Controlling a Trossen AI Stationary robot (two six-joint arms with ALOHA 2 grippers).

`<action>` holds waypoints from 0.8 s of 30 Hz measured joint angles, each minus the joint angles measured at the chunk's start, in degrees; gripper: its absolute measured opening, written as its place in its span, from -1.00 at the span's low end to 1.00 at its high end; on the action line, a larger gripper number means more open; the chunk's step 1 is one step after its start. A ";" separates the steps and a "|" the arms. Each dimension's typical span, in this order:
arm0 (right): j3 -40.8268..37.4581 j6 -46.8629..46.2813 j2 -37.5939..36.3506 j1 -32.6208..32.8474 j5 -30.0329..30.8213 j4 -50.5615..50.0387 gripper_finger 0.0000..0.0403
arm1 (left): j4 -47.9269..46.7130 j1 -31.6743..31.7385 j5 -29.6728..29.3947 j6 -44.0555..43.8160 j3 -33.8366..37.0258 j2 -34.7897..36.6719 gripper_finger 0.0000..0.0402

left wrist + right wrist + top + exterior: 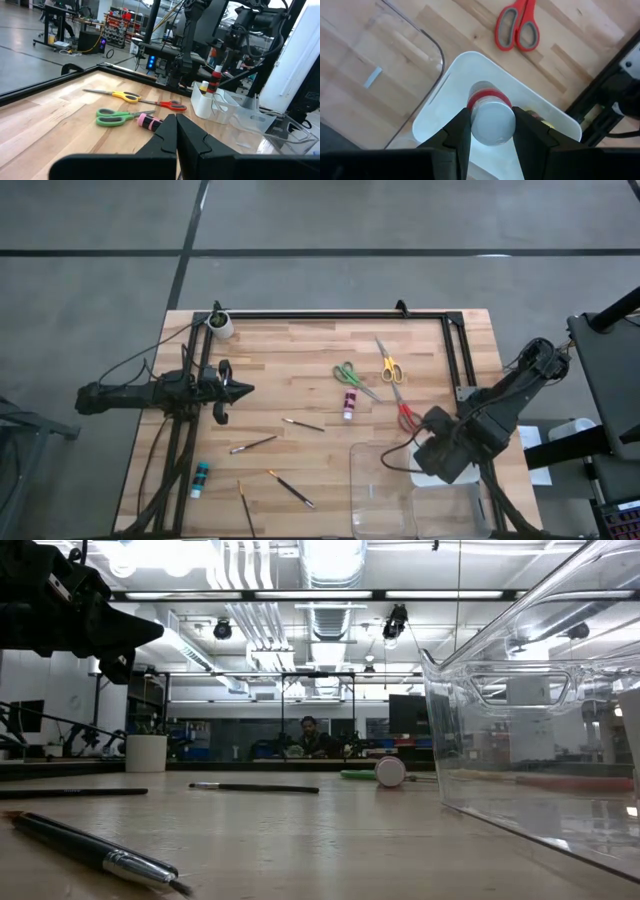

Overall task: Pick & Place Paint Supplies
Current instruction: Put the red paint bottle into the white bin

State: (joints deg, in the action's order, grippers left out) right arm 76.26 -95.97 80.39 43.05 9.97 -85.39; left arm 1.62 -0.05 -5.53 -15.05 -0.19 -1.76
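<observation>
While the right gripper (492, 131) pinches the red paint bottle (491, 114) upright over the white bin (445, 112), evidently to lower it in, the left gripper (176, 131) waits pressed together well away from the pink bottle (149, 121)

Three scissors (378, 376) mid-table w/ a bottle (349, 404) just beside; brushes (272, 448) lie left of tray (362, 480).

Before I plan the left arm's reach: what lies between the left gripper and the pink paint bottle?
In the high view, only bare tabletop lies between the left gripper and the pink paint bottle.
</observation>
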 joint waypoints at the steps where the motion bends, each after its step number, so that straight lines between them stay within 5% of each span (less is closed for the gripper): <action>1: -0.02 -0.37 0.00 0.15 -0.02 0.06 -0.45 | -0.01 0.01 0.00 0.00 0.01 0.00 -1.00; 24: -1.70 -1.24 0.07 0.11 -2.95 0.82 -0.45 | -0.02 0.00 0.02 0.00 0.00 0.02 -1.00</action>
State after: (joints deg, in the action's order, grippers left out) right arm 74.55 -97.21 80.47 43.16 7.03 -84.56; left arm 1.61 -0.05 -5.52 -15.05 -0.19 -1.74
